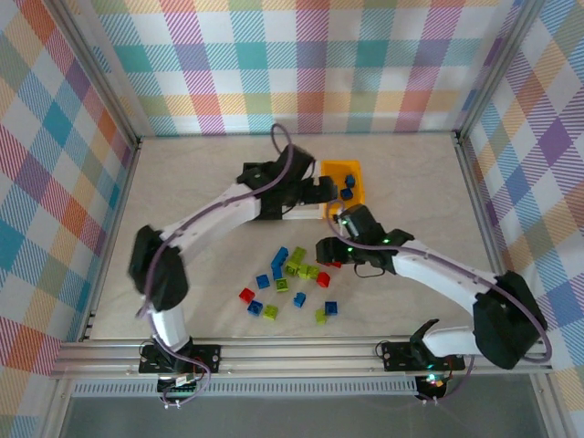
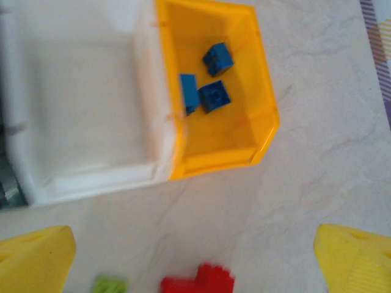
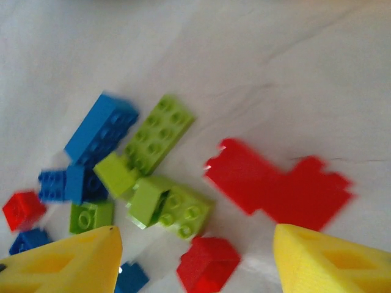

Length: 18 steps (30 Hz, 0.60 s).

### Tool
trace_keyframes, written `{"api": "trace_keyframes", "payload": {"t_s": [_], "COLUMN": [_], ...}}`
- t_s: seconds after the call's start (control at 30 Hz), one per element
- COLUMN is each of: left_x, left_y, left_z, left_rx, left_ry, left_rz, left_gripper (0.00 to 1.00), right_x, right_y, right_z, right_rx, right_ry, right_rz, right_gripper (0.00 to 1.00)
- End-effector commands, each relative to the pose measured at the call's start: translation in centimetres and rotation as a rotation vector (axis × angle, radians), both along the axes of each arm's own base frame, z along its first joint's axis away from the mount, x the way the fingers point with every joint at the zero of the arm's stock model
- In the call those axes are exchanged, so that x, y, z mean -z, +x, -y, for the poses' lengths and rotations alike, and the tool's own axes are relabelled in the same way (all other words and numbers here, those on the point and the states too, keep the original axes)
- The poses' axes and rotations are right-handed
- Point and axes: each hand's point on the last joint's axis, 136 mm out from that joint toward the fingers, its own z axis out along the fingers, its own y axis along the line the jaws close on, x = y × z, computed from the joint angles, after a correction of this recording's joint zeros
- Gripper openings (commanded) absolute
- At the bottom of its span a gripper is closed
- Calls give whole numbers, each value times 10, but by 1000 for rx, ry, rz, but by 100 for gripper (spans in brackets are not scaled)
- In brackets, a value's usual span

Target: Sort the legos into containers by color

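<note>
The legos are seen scattered loose on the table, on the side of the orange-yellow bin that faces the arm bases. Three blue bricks are lodged inside that bin, and the white bin is set touching its left wall. The right gripper is held low over the end of the scatter nearest the orange-yellow bin, its fingers spread wide and nothing gripped. A small red brick is framed between those fingers, a little toward the left one. A flat red piece is found just beyond it, toward the right finger. The long axis of the flat piece is laid nearly along the line joining the two fingers rather than across it, so a turn of the wrist is judged necessary before it could be pinched by its narrow sides. The small brick is judged the easier pick. Green bricks are crowded close on the left and could be nudged on the way down. The left gripper is held just short of the orange-yellow bin, fingers also wide apart and empty. The right arm is judged better placed for the red bricks.
</note>
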Motion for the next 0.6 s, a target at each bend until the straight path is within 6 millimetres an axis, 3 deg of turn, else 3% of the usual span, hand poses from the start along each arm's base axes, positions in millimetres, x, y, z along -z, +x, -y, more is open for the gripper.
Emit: {"api": "trace_keyframes", "payload": {"t_s": [0.0,0.13,0.3,0.43,0.57], "left_x": [4,19,35,38,36], "left_y": [-21,-58,-89,-99,-100], "left_z": [-45,-108,-159,-177,-181], "left_rx": [-97,-197,-287,-319,-326], "left_ry": [48,125,165,164,146], "left_rz": [43,32,-2,-12,-3], "left_gripper": [100,100,100,100,100], "right_x": [4,14,21,32,38], "right_y": [-22,-28,-9,12,29], "right_z": [-35,-64,-80,-72,-67], "right_rx": [-193,-288,-293,-190,-103], "right_ry": [-8,-55,-126,-215,-227], "right_rz": [-32,-32,-7,-30,-44], "right_gripper": [69,69,66,59,54]}}
